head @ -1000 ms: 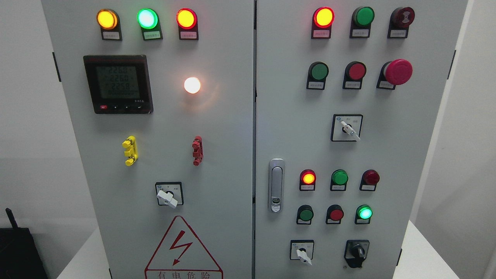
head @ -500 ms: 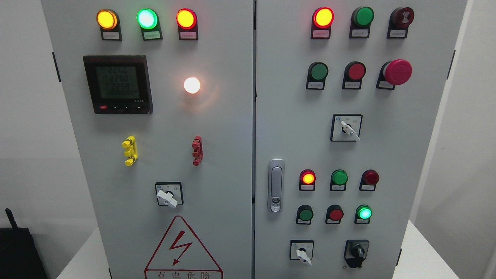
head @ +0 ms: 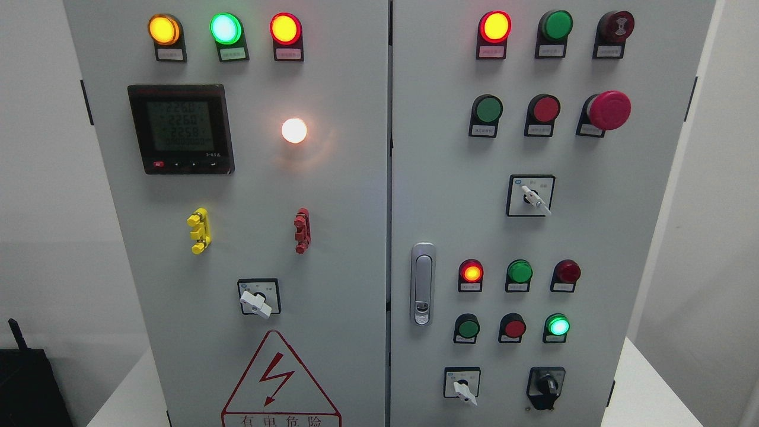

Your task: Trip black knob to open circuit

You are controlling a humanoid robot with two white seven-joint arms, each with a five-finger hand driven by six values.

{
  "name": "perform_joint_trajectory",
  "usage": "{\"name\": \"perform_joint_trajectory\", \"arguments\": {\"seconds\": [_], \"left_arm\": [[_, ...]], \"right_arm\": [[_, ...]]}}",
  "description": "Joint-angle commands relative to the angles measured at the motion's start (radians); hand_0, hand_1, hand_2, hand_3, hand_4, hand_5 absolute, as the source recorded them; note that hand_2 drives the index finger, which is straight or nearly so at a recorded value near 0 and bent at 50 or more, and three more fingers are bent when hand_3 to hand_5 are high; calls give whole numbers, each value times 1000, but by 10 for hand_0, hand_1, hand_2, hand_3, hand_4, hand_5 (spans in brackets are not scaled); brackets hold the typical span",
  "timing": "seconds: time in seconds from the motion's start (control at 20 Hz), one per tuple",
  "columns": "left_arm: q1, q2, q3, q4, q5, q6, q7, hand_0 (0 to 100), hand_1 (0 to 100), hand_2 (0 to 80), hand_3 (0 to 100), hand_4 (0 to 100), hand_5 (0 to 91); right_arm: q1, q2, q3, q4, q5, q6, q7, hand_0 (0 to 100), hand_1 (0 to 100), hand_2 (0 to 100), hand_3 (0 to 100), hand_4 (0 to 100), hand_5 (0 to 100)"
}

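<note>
Far left edge: a black device (head: 26, 385) with a short antenna is seen low against the wall, beside the white bench (head: 127, 394).
Cabinet: a grey two-door electrical cabinet (head: 344, 196) is stood on the bench and fills most of the view.
Left door, top row: an amber lamp (head: 163, 29), a green lamp (head: 225, 28) and a red-ringed lamp (head: 285, 28) are all lit.
Left door, upper middle: a black digital meter (head: 181, 128) is mounted with its display on; a white lamp (head: 294, 130) is lit to its right.
Left door, middle: a yellow clip (head: 198, 230) and a red clip (head: 302, 230) are fixed side by side, well apart.
Left door, lower: a white selector switch (head: 257, 302) is turned down to the right, above a red warning triangle (head: 280, 379).
Centre seam: a silver door latch (head: 423, 283) is set on the right door's left edge.
Right door, upper: a red emergency stop button (head: 608, 110) is set at the right of the second row, above another white selector (head: 535, 198).
Right door, bottom: a third white selector (head: 464, 388) is placed left of the black knob (head: 547, 386).
Task's thing: the black knob is found at the lower right of the right door, untouched, its handle roughly upright.
Fingers: neither hand is in view, so their state cannot be told.
</note>
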Motion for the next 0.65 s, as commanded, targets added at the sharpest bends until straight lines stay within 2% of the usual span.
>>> {"name": "perform_joint_trajectory", "arguments": {"seconds": [0.0, 0.6], "left_arm": [[0, 0, 1, 1, 2, 1, 0, 120, 389, 0, 0, 0, 0], [0, 0, 1, 1, 2, 1, 0, 120, 389, 0, 0, 0, 0]], "right_arm": [[-3, -8, 4, -28, -3, -15, 9, 23, 0, 0, 80, 9, 0], [-3, -13, 5, -28, -3, -30, 9, 13, 0, 0, 28, 0, 0]]}}
